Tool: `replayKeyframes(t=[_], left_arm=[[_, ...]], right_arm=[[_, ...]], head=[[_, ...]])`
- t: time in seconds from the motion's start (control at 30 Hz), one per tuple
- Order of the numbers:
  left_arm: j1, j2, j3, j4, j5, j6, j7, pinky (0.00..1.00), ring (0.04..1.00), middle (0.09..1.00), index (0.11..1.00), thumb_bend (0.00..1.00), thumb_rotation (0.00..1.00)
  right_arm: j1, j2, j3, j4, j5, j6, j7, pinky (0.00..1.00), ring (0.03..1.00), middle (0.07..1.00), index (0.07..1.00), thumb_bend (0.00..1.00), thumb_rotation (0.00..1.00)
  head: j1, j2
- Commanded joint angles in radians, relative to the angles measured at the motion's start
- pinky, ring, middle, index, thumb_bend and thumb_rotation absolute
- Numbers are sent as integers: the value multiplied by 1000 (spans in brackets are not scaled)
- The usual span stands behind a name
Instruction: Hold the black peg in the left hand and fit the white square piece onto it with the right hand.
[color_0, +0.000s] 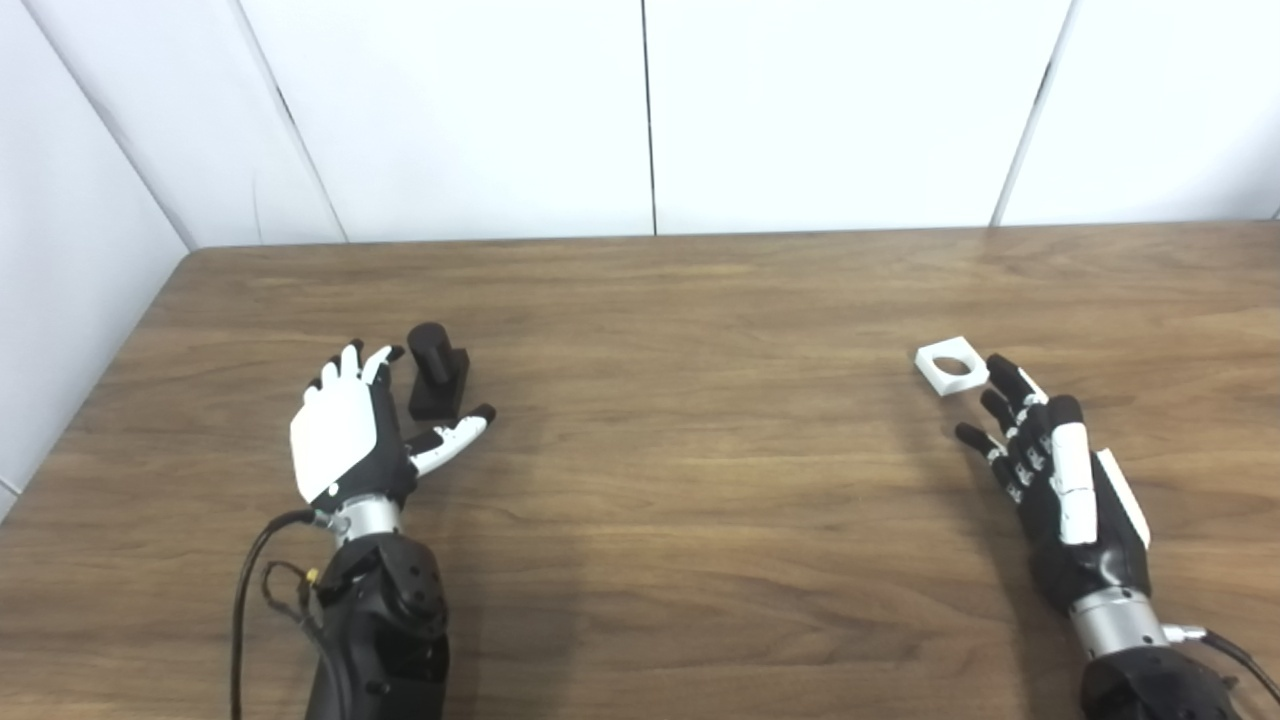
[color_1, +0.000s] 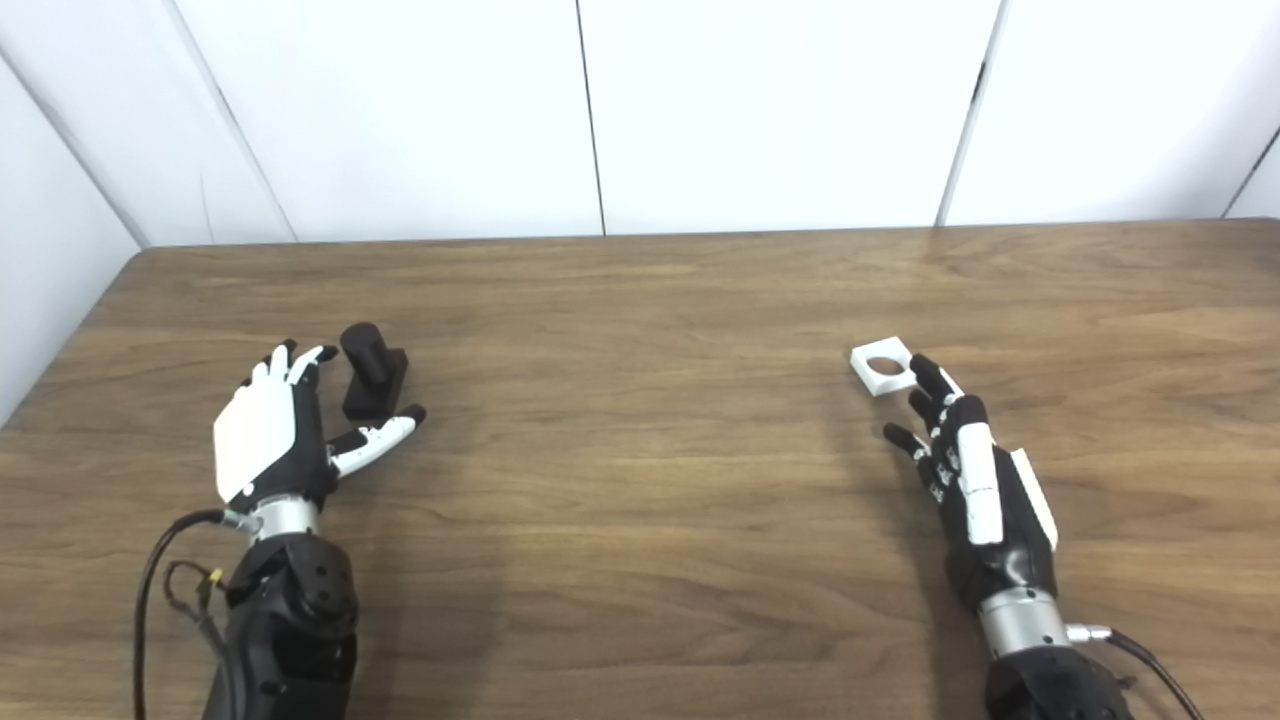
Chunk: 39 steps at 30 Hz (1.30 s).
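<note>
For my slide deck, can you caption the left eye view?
Open left hand beside the black peg, open right hand reaching the white square piece on the wooden table.

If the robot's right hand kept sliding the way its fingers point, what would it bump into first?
Most likely the white square piece, lying just ahead of the right hand; the fingertips look almost on it already.

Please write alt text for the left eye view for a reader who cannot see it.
Two open robot hands lie over a wooden table: the left hand beside the black peg, the right hand just short of the white square piece, which has a round hole. Neither part is held.
</note>
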Motion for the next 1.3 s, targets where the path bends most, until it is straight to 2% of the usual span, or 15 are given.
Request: replayKeyframes(t=[0.0,0.3,0.73,0.93,1.27], left_arm=[[-57,27,-7,18,27,-5,41,1000,1000,1000,836,820,505],[-116,46,-31,123,15,-6,101,1000,1000,1000,834,823,510],[-162,75,-52,234,-14,-6,182,1000,1000,996,829,806,513],[-154,78,-54,240,-53,-8,222,1000,1000,964,753,756,428],[-142,72,-46,221,-47,-4,212,1000,1000,946,718,718,391]], right_arm=[[18,2,4,-14,4,-57,10,873,976,974,915,600,1000],[25,-6,4,-10,10,-69,19,917,995,982,921,606,1000],[38,-9,3,-20,8,-68,21,893,990,981,923,609,1000],[39,-17,-3,-19,28,-63,31,944,1000,994,937,600,1000],[31,-21,-9,-19,31,-57,39,983,1000,985,932,621,1000]], head=[[0,0],[3,-1],[9,3],[15,8],[14,12]])
